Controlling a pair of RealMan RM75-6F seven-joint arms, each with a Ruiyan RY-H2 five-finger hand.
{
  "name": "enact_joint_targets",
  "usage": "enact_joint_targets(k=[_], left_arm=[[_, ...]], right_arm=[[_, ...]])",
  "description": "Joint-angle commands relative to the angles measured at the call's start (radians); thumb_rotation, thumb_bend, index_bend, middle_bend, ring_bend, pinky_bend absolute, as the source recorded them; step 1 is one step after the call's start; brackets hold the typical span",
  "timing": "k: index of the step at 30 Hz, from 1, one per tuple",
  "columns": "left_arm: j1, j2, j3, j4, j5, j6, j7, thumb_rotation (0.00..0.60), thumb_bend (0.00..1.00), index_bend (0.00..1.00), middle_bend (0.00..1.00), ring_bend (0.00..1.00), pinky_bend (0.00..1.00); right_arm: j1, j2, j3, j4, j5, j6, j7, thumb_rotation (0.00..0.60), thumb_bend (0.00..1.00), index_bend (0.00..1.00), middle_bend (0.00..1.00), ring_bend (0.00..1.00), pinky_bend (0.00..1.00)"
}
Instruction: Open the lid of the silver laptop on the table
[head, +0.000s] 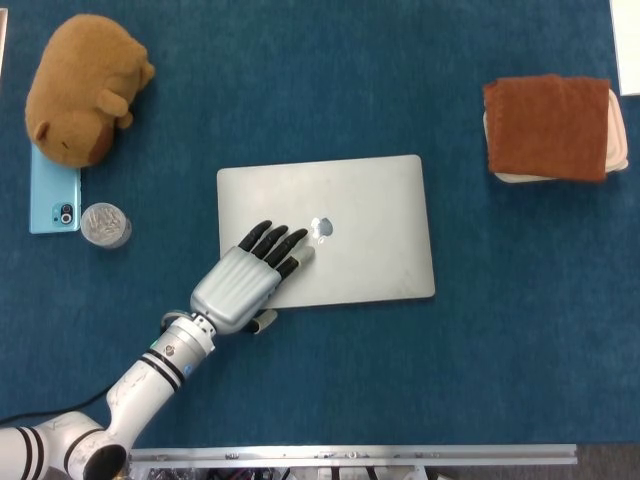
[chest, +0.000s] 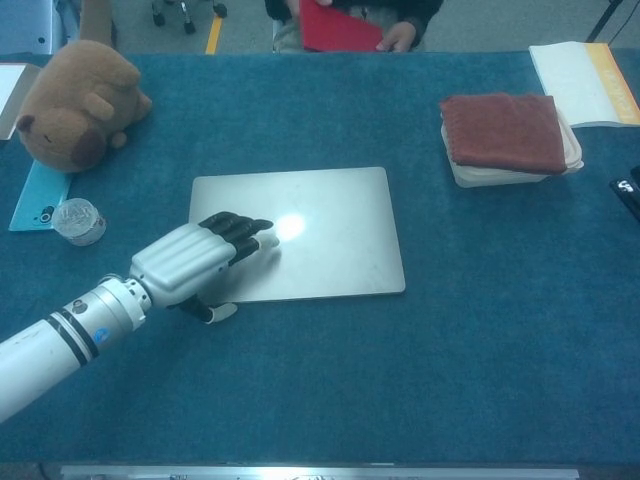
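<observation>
The silver laptop (head: 360, 225) (chest: 330, 235) lies closed and flat on the blue table, its edges now nearly square to the table. My left hand (head: 243, 283) (chest: 190, 265) rests palm down on the lid's near left part, its dark fingers (head: 272, 243) stretched toward the logo. The thumb (head: 262, 322) sits at the laptop's near edge, off the lid. The hand holds nothing. My right hand shows in neither view.
A brown plush toy (head: 82, 88) lies at the far left over a light blue phone (head: 52, 195), with a small round tin (head: 105, 224) beside it. A rust-red cloth on a white container (head: 553, 128) sits at the far right. A book (chest: 590, 68) lies beyond it.
</observation>
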Motion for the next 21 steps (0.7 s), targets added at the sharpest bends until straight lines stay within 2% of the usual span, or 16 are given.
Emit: enact_joint_targets(k=[1, 21], left_arm=[[-0.002, -0.001, -0.002, 0.003, -0.002, 0.004, 0.000, 0.580, 0.29, 0.00, 0.00, 0.00, 0.00], [-0.034, -0.015, -0.030, 0.040, -0.041, 0.005, -0.001, 0.585, 0.29, 0.00, 0.00, 0.00, 0.00]], right_arm=[[0.000, 0.000, 0.000, 0.000, 0.000, 0.000, -0.001, 0.600, 0.29, 0.13, 0.15, 0.08, 0.09], [-0.004, 0.002, 0.002, -0.007, 0.001, 0.005, -0.002, 0.600, 0.29, 0.13, 0.15, 0.08, 0.09]])
